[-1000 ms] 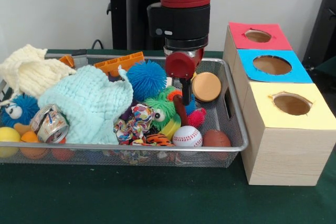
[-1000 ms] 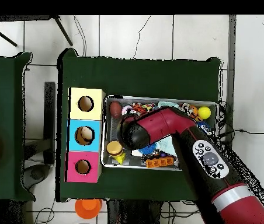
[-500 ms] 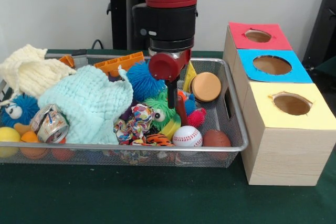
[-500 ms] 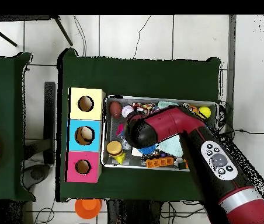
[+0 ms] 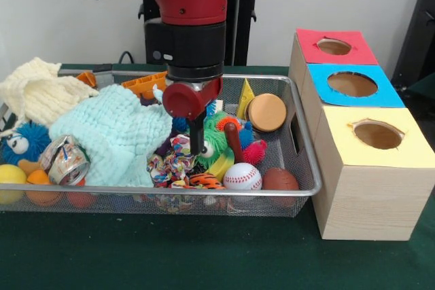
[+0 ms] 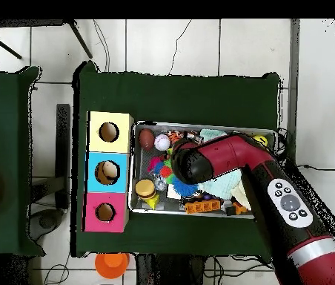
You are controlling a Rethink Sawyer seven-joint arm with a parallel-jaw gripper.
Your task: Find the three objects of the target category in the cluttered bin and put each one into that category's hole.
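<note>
Three holes: red, blue and yellow tops on the wooden box (image 5: 367, 168), just beside the bin.
Bin: wire-mesh basket (image 5: 302, 161), crowded with toys.
Gripper (image 5: 197, 146): low over the clutter; apparently empty, but whether open or closed cannot be told.
Candidate: white stitched baseball (image 5: 242, 176), front of bin — likely firm, light, prone to roll; grasp across its middle.

Wire-mesh metal bin (image 5: 302, 168), knitted cloths (image 5: 112, 134), wood-grain box (image 5: 360, 202).

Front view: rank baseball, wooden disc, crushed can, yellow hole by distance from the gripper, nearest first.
From the gripper:
1. baseball, just below and to its right, at the bin's front.
2. wooden disc, up to the right, by the bin's right wall.
3. crushed can, well off to the left.
4. yellow hole, farthest right, outside the bin.
</note>
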